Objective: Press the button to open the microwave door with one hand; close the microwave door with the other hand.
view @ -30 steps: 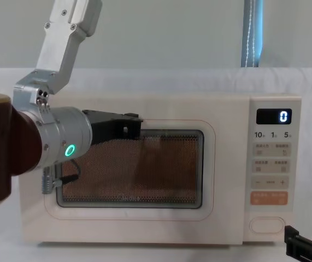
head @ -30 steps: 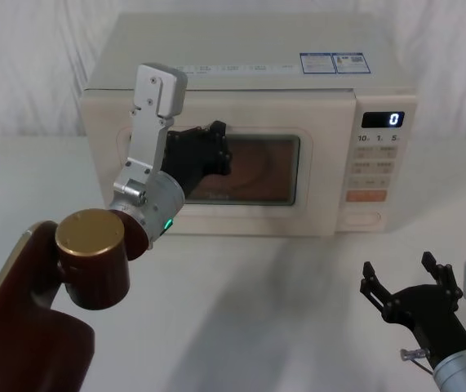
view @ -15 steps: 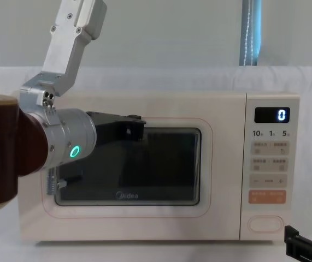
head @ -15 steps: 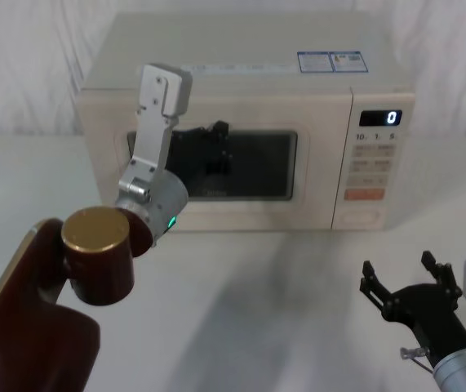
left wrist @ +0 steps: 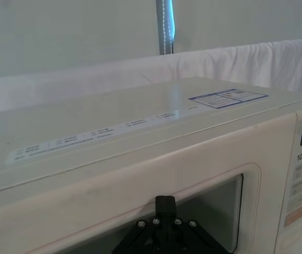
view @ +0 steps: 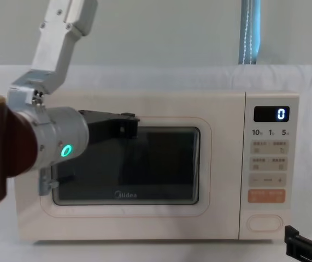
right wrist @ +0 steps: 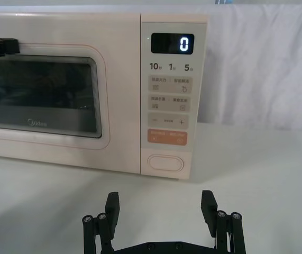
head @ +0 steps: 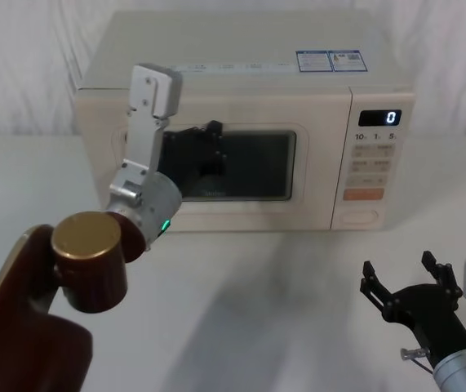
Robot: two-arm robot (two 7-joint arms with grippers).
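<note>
Broadly, white bench (head: 281,310) under everything, cream microwave (head: 241,77) standing at its far side against a white draped backdrop.

Microwave door (head: 310,184) sits flush with the body, no gap along its edge beside the control panel (head: 374,167). Dark window unlit; "Midea" logo (view: 125,195) readable below the glass in the chest view.

My left arm comes up from the lower left, brown upper segment, grey wrist with a green ring light (view: 64,151), silver link angled upward. My left hand (head: 204,151) is at the upper left part of the door window, at or right against the glass; I cannot tell whether its fingers are spread or pressed together, since it reads as one dark block in front of the dark window.

My right hand (head: 408,282) is low at the bench's near right, well apart from the microwave, fingers spread wide with nothing between them. From its wrist camera it faces the control panel.

Display (right wrist: 172,43) reads 0. Orange key (right wrist: 167,137) under the small cream keys.

Button (right wrist: 166,162), cream pill shape, at the bottom of the panel, nothing touching it.
</note>
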